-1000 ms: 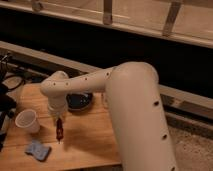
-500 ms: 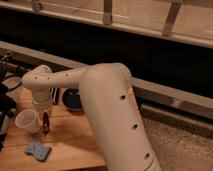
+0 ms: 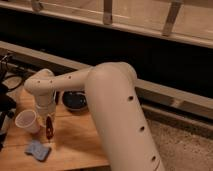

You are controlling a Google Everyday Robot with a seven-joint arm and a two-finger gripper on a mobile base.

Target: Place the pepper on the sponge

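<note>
The pepper, slim, dark red and glossy, hangs upright just above the wooden table. My gripper is at the end of the big white arm and is shut on the pepper's upper part. The sponge, a flat light-blue pad, lies on the table below and slightly left of the pepper, apart from it. The pepper's lower tip is a short way above and to the right of the sponge.
A white translucent cup stands right next to the pepper on its left. A dark blue bowl sits behind to the right. The wooden table ends at the front edge. Dark equipment is at the left.
The gripper carried the pepper left from in front of the bowl to beside the cup, then came slightly right and lower, closer to the sponge.
</note>
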